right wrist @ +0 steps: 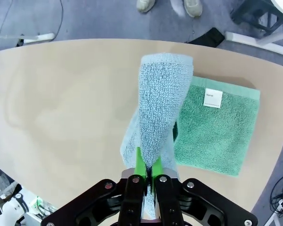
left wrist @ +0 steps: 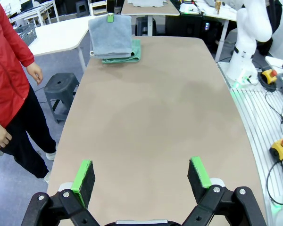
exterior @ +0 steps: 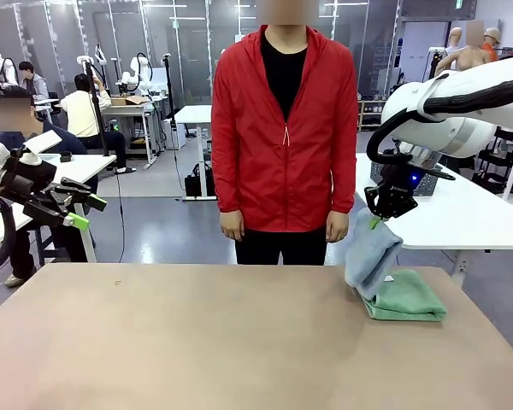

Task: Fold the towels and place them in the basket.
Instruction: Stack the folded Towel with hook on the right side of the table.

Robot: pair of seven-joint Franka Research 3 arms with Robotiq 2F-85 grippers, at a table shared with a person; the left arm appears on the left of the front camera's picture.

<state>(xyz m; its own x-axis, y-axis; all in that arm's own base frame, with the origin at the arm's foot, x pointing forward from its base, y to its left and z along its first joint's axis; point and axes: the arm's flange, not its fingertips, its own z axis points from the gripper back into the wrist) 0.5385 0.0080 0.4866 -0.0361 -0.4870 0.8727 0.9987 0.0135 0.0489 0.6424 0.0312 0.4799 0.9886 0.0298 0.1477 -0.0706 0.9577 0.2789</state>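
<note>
Over on the left, the left end effector [exterior: 79, 212] hangs off the edge of the tabletop [exterior: 197, 342], its green pads [left wrist: 83, 175] spread wide apart with nothing between them. In the middle, at the far side, a person in a red zip jacket [exterior: 284, 137] stands with both hands down, the nearer hand [exterior: 232, 226] just above the far edge. To the right, the right end effector [exterior: 378, 220] is lifted above the surface and pinched tight on the top of the pale blue-grey towel [exterior: 372, 249], which hangs down in a folded bundle, its lower end resting on or just over the mint green towel [exterior: 406, 299]. That green one lies folded flat near the right edge of the tabletop. From the right wrist camera, the blue towel drapes down from the closed fingers [right wrist: 140, 162] beside the green towel, and the small white tag [right wrist: 212, 98] on the green towel carries a short line of print that looks like "Name", though it is too small to read for certain.
</note>
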